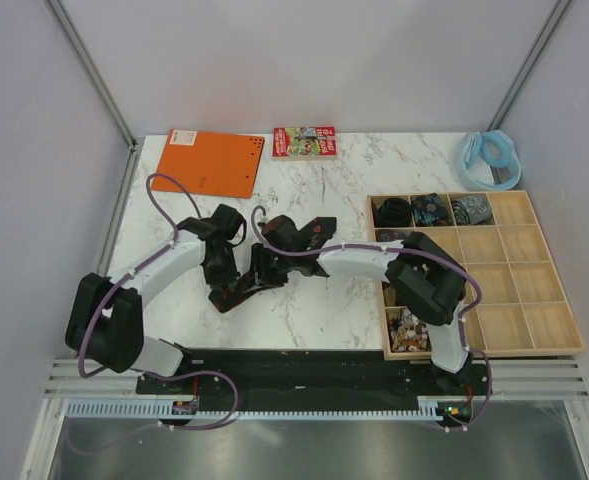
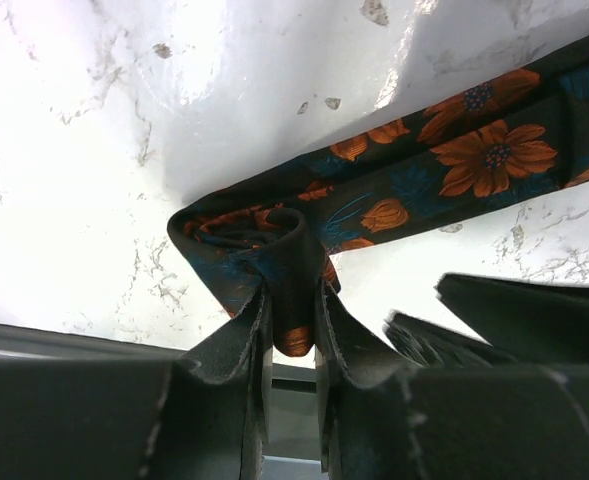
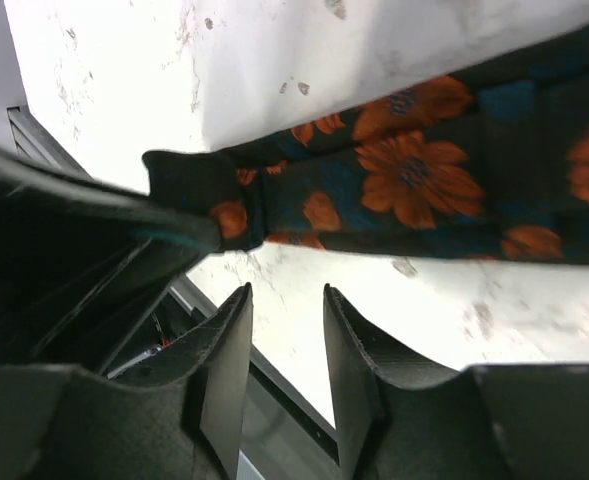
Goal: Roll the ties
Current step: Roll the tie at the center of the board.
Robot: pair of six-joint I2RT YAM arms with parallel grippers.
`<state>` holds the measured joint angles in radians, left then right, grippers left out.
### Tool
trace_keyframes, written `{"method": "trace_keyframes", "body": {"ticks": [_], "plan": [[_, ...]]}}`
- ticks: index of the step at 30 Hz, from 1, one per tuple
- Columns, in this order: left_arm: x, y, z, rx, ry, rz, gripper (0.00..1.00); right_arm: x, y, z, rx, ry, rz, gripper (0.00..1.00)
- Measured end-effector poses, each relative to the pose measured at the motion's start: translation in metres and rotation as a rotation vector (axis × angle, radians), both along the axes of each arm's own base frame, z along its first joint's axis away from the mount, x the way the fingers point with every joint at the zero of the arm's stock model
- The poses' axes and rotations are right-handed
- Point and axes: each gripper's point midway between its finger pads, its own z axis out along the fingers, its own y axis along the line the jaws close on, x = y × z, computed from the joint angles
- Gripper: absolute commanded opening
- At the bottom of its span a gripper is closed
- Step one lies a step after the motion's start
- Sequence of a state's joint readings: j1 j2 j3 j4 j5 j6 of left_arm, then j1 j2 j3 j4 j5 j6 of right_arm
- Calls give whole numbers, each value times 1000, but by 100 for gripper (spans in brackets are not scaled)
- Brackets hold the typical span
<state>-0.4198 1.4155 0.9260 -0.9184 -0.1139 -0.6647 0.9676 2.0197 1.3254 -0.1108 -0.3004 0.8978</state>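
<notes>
A black tie with orange-red flowers (image 2: 444,160) lies on the white marble table (image 1: 314,300). Its near end is curled into a small loose coil (image 2: 254,235). My left gripper (image 2: 292,298) is shut on that coiled end, with fabric pinched between both fingers. My right gripper (image 3: 286,295) stands open just beside the tie's flat length (image 3: 414,185), with only bare table between its fingers. In the top view both grippers meet at the table's middle, the left gripper (image 1: 224,288) and the right gripper (image 1: 263,270) close together. Rolled ties (image 1: 432,208) sit in the tray's back compartments.
A wooden compartment tray (image 1: 534,300) fills the right side, with patterned rolls in its near-left cell (image 1: 407,330). An orange notebook (image 1: 214,162) and a small book (image 1: 304,142) lie at the back. A pale blue ring (image 1: 490,158) rests at the back right.
</notes>
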Motion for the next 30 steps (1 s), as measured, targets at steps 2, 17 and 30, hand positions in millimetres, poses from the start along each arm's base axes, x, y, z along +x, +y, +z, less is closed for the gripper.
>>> {"method": "trace_keyframes", "body": {"ticks": [2, 17, 30], "plan": [[3, -3, -2, 14, 5, -15, 11, 3, -11, 10, -5, -19, -11, 44], [17, -29, -16, 59, 45, -84, 54, -4, -64, 13, -77, -57, -32, 45], [27, -35, 21, 6, -69, -83, 70, -3, -69, 31, -67, -95, -35, 45]]}}
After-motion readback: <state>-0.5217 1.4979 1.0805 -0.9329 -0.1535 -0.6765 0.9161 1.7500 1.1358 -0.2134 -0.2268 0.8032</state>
